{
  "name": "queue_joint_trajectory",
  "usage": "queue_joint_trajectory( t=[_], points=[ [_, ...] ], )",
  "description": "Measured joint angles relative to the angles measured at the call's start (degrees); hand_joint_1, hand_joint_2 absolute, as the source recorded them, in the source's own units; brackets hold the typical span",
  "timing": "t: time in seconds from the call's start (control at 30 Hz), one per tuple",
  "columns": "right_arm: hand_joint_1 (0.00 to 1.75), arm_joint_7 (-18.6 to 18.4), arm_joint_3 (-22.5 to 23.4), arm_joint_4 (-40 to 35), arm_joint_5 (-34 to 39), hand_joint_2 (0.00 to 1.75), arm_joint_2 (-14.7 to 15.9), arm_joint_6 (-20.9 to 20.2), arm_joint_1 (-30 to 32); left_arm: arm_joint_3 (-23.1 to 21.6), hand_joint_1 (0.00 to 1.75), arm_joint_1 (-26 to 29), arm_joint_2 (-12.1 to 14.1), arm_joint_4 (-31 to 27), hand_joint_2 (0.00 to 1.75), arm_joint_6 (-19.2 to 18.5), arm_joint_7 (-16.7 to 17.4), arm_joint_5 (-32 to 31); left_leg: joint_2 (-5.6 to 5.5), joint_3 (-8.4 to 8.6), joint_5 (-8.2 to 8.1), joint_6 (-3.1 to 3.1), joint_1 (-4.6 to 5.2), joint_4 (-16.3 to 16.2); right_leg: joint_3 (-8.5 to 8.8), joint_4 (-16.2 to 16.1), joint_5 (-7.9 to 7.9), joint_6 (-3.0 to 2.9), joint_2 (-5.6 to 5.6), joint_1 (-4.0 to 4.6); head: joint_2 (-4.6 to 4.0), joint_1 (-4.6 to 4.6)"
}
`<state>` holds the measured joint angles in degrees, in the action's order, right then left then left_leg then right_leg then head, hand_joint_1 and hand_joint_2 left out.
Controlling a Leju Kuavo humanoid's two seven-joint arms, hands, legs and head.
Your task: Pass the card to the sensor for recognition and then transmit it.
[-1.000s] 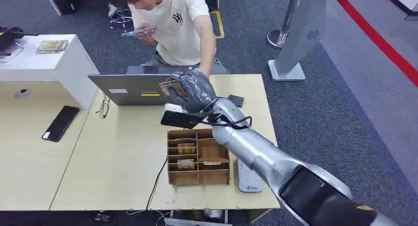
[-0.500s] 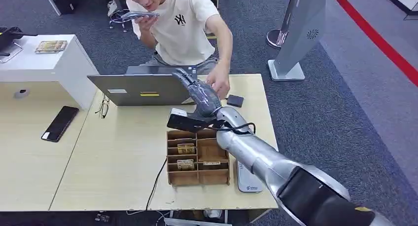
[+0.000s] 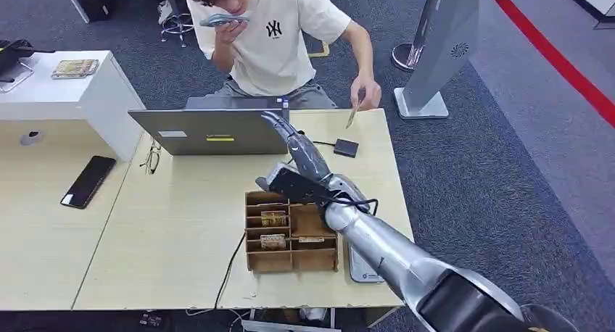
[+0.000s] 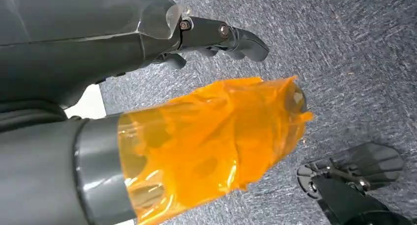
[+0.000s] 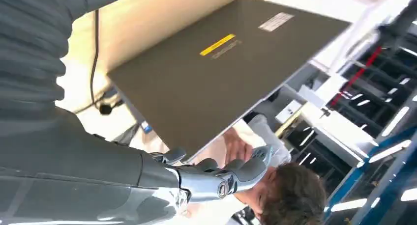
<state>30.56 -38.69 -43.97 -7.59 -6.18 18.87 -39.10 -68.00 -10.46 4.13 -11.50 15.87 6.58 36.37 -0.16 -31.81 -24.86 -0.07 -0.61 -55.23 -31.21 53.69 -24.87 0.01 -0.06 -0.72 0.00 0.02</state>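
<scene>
The right hand reaches out over the desk, its fingers straight, apart and holding nothing, their tips at the right end of the laptop; in the right wrist view the same fingers lie stretched along the laptop's lid, with the person's head beyond them. The card is pinched in the person's hand at about 1 o'clock from the right hand, well apart from it, hanging edge-down over the desk's far right corner. The person sits behind the desk at 12 o'clock and holds a phone to the face with the other hand. A small black box lies on the desk at 3 o'clock from the right hand, with a cable running to it. A wooden organiser with cards in its left slots stands at 6 o'clock, under the forearm; a white reader lies just beside it at its right. Another phone lies at 9 o'clock, and glasses by the laptop's left corner. The left hand, wrapped in orange film, hangs over grey carpet; its dark fingers hold nothing, and whether they are apart or together I cannot tell.
</scene>
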Motion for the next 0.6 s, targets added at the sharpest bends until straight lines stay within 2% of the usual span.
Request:
queue_joint_trajectory(
  t=[0.13, 0.33, 0.53, 0.57, 0.6],
  points=[
    [0.0, 0.48, 1.03, -4.98, 2.98, 1.75, 1.81, -2.32, 2.87, 0.11, 0.0, 0.17, -0.02, 0.0, 0.0, 0.35, -0.17, 0.04, 0.0, 0.0, 0.0, 0.0, 0.0, 0.0, 0.01, -0.01, 0.0, 0.0, -0.01, 0.0, 0.0, 0.0],
    [0.0, 0.66, 1.51, -11.06, 3.55, 1.75, 4.89, -2.41, 6.68, 0.48, 0.0, 0.28, -0.35, 0.0, 0.0, 0.72, -0.39, 0.04, 0.0, -0.01, 0.0, 0.0, 0.01, 0.0, 0.01, -0.01, 0.0, 0.0, -0.01, -0.01, 0.0, 0.02],
    [0.0, 0.66, 1.58, -13.58, 3.55, 1.75, 6.36, -2.34, 8.11, 0.5, 0.0, 0.31, -0.42, 0.0, 0.0, 0.74, -0.5, 0.04, 0.02, 0.0, 0.0, 0.0, 0.0, 0.0, 0.0, -0.01, 0.0, 0.0, 0.0, 0.0, 0.0, 0.0],
    [0.16, 0.66, 1.57, -13.82, 3.55, 1.75, 6.53, -2.34, 8.2, 0.5, 0.0, 0.31, -0.44, 0.0, 0.0, 0.74, -0.5, 0.04, 0.01, 0.0, 0.0, 0.0, 0.0, 0.0, 0.0, -0.01, 0.0, 0.0, 0.0, 0.0, 0.0, 0.0],
    [0.52, 0.66, 1.58, -13.91, 3.55, 1.75, 6.6, -2.34, 8.23, 0.5, 0.0, 0.31, -0.46, 0.0, 0.0, 0.74, -0.5, 0.04, 0.02, -0.01, 0.0, 0.0, 0.0, 0.0, 0.0, -0.01, 0.0, 0.0, 0.0, 0.0, 0.0, 0.0]
  ],
)
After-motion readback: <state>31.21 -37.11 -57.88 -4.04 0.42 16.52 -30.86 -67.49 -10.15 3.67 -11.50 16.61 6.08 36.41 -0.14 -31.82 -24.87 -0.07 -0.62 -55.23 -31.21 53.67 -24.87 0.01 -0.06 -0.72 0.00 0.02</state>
